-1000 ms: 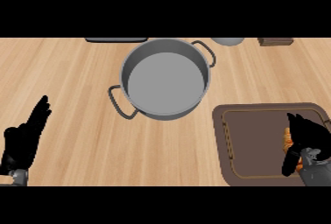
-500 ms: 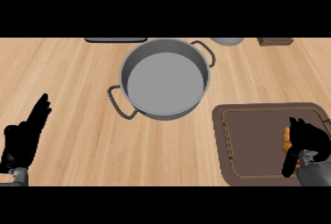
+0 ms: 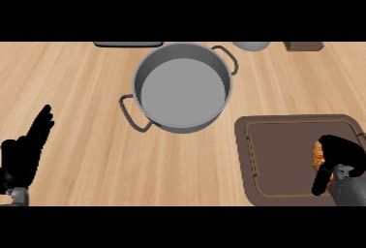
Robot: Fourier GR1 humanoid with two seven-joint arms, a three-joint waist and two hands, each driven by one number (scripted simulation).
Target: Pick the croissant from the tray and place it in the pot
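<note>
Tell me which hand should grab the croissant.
Right. The right hand is already over the tray, covering most of the croissant. The left hand rests open at the counter's far left edge, nearer than the pot.

Orange croissant (image 3: pixel 316 154) lies on the brown tray (image 3: pixel 282 160); grey two-handled pot (image 3: pixel 183 88) stands empty nearby.

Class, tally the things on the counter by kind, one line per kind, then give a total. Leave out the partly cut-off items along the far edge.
Pot: 1
Tray: 1
Croissant: 1, mostly hidden by the right hand
Total: 3
</note>
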